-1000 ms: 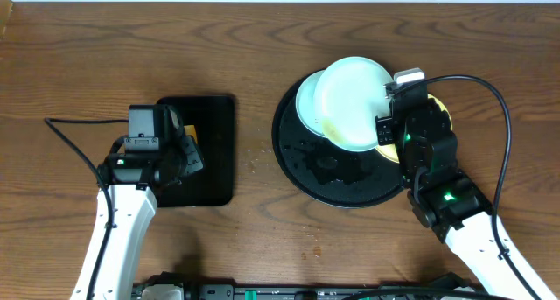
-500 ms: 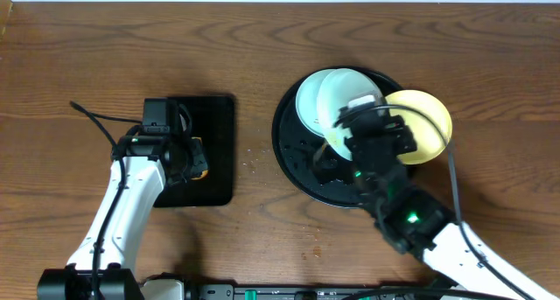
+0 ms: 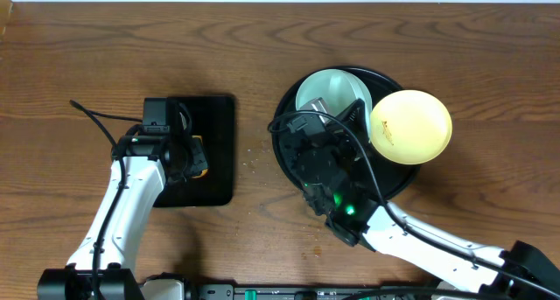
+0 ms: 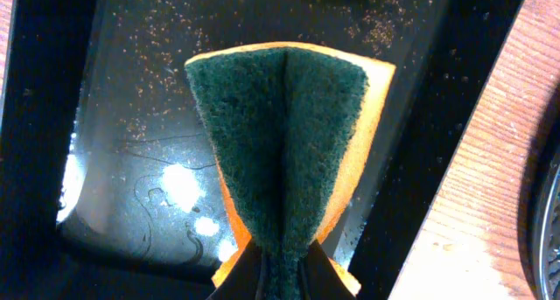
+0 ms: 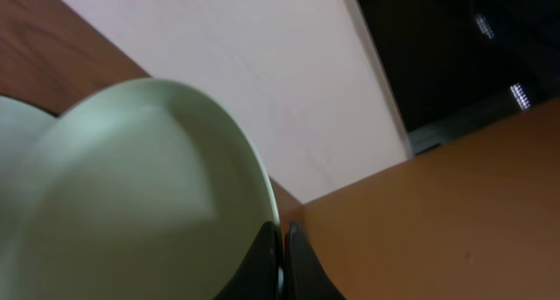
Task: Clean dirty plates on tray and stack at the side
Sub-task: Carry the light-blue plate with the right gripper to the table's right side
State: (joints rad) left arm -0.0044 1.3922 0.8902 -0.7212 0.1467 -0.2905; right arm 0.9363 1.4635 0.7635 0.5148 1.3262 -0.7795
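**Both end effectors loaded: plate in the right, sponge in the left**

Right end effector (image 5: 282, 240): closed. Its two fingers are pinched on the rim of a pale blue plate (image 5: 131, 186), with the rim seated in the narrow slot between them. The right wrist view shows the plate raised and tilted, and a pale wall (image 5: 289, 81) behind it. The edge of a second pale plate (image 5: 10, 129) shows at the left border of that view. Whether the two plates touch cannot be told.

From overhead, the right arm reaches across the round black tray (image 3: 391, 170) and covers most of its centre. The pale blue plates show at the far side of the tray, inside its rim. The yellow plate (image 3: 411, 127) lies across the tray's right rim, part over the tray and part out over the counter (image 3: 262, 46). A small brown mark shows on its left portion.

Left end effector (image 4: 278, 263): closed on a sponge (image 4: 280, 134). The sponge is folded down its middle, green scouring face outward, with orange foam showing at the edges. It hangs over the rectangular black tray (image 3: 214, 143), whose glossy floor carries fine specks and bright wet patches. Contact between the sponge and the tray floor cannot be confirmed.

The rectangular tray stands on the counter, well to the left of the round tray. Scattered pale crumbs lie on the wood between the two.
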